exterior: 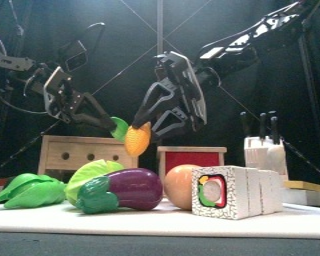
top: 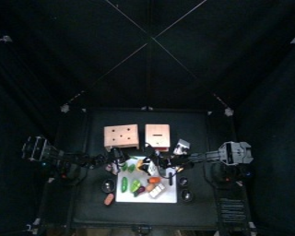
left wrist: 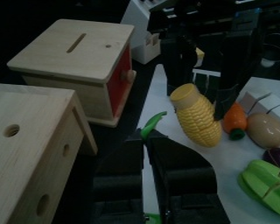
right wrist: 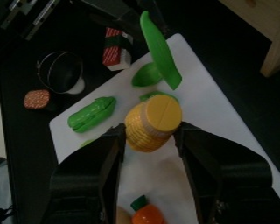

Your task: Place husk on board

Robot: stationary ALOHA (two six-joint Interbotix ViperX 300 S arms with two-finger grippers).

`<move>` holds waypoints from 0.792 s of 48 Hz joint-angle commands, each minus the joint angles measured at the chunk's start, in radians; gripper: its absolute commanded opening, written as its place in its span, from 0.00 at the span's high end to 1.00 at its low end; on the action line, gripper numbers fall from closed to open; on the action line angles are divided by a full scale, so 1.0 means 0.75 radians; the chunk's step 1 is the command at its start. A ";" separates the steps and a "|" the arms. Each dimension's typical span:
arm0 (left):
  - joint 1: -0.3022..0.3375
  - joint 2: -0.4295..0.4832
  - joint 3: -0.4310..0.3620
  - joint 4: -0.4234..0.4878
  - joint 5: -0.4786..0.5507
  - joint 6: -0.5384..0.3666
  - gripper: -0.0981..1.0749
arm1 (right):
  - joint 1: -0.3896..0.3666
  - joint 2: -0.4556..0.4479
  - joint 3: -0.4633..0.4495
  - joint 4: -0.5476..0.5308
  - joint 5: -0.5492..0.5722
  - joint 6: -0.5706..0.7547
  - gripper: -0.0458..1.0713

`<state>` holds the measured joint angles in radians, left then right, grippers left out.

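Corn (right wrist: pixel 152 123) gripped in right claw (right wrist: pixel 150 144) above the white board (right wrist: pixel 241 105).

The husk (right wrist: pixel 159 48), a green leaf, is seen free of the raised corn, hanging over the board near the wooden boxes. The left claw (left wrist: pixel 152 162) is held beside the corn, clenched on the husk.

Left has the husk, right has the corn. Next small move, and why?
Probably draw the left gripper away from the corn to lay the husk on the board. The right gripper clamps the corn above the white board, and the green leaf is off the cob, in the left gripper, so it can be laid down.
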<state>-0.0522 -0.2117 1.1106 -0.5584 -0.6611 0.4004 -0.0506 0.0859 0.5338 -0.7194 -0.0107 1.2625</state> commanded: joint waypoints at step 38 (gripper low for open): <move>0.025 0.074 0.043 -0.063 0.260 -0.008 0.58 | 0.022 -0.108 0.065 0.014 0.002 0.000 0.51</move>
<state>-0.0399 -0.1687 1.1582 -0.5983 -0.4633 0.3973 -0.0291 0.0322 0.5998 -0.7118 -0.0061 1.2640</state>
